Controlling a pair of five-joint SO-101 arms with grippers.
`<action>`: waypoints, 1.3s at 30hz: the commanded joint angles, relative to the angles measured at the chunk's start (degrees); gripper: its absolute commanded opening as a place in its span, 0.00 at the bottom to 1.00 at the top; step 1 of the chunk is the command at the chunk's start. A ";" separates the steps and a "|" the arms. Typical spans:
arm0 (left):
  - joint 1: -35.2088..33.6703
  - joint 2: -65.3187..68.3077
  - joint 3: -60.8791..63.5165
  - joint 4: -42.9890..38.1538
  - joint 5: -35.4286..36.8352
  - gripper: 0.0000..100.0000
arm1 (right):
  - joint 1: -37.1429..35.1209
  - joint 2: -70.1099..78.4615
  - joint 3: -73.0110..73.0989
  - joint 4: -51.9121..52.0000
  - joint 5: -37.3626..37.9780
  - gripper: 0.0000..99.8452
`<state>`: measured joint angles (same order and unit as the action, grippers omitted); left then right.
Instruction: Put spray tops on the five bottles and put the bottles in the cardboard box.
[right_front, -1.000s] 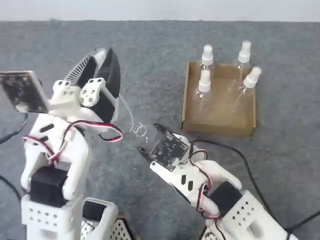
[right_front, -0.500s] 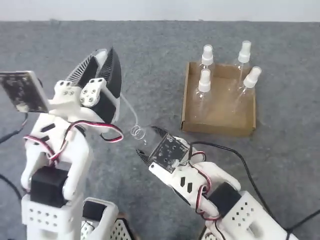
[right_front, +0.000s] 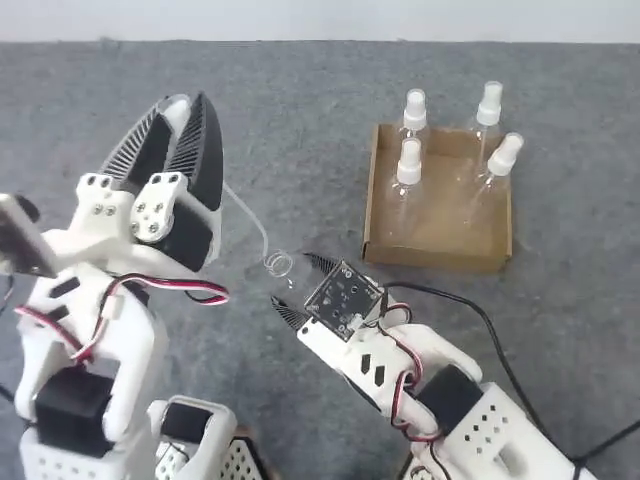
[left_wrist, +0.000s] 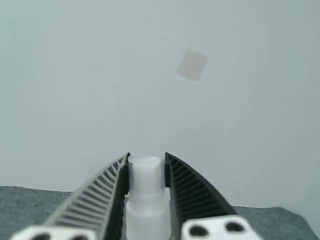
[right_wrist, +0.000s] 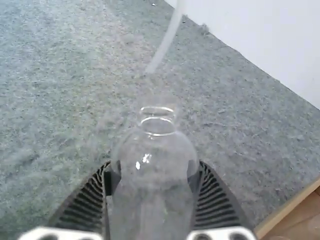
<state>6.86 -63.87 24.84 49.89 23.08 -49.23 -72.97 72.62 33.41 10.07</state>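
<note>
The uncapped bottle (right_wrist: 152, 165) is clamped in the right hand (right_front: 296, 282), low over the bench (right_front: 320, 110), near the cardboard box (right_front: 440, 258) holding 4 capped bottles (right_front: 409, 165). The left hand (left_wrist: 147, 157) grips a spray top (left_wrist: 146, 200). Its curved tube (right_front: 247, 215) seems to reach the bottle's neck, and could buckle or miss. No writing is legible.

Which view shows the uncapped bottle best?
The right wrist view: the bottle lies large between the right gripper's fingers, open neck clear. The high view catches its neck ahead of that gripper. The left wrist view faces the spray top instead.
</note>
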 joint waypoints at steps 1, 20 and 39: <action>0.18 -0.35 2.07 -2.29 -0.44 0.01 | -0.40 -1.71 -0.70 -1.27 -0.97 0.01; 9.32 -5.36 11.91 6.68 -6.42 0.01 | 4.35 -1.80 -2.02 -6.55 -13.98 0.01; 9.14 -5.89 10.07 11.34 -11.34 0.20 | -0.75 -2.42 -1.58 -6.20 -2.11 0.01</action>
<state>15.82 -68.97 42.24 58.42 14.46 -49.93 -73.41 72.62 26.90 6.73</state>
